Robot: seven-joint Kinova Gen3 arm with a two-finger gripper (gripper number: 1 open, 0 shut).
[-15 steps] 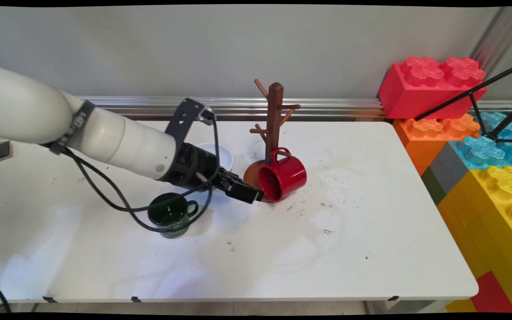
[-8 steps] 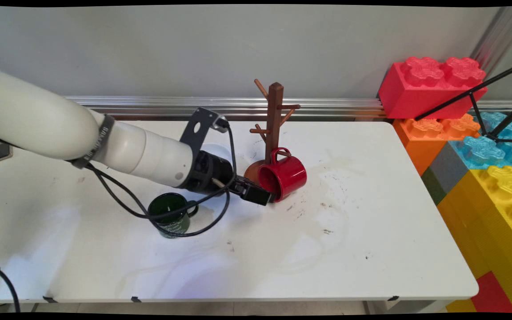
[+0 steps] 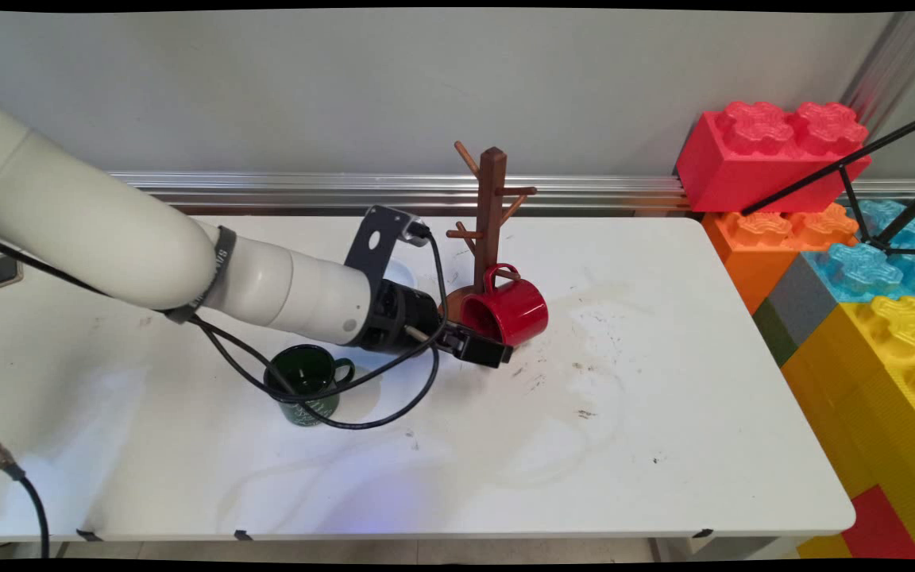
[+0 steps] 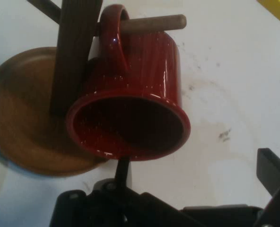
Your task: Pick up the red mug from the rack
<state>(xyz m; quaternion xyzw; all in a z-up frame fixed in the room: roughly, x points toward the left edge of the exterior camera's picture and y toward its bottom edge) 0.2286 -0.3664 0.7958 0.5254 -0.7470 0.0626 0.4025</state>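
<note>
A red mug [image 3: 509, 310] hangs by its handle on a low peg of the brown wooden mug tree [image 3: 491, 206], tilted with its mouth toward my gripper. My gripper [image 3: 496, 349] is low over the table at the mug's lower rim. In the hand view the red mug [image 4: 140, 90] fills the middle and the gripper [image 4: 196, 165] is open. One finger [image 4: 123, 166] reaches up to the rim's lower edge; the other finger [image 4: 271, 168] stands apart at the right. The tree's round base [image 4: 21, 123] lies to the left.
A dark green mug [image 3: 306, 387] stands upright on the table under the arm's cables. A white bowl [image 3: 402, 272] is mostly hidden behind the wrist. Large coloured toy bricks [image 3: 847, 238] are stacked beyond the table's right edge.
The arm has pushed to the right and slightly down, bringing the gripper from beside the red mug's mouth up to its lower rim. The mug has not moved.
</note>
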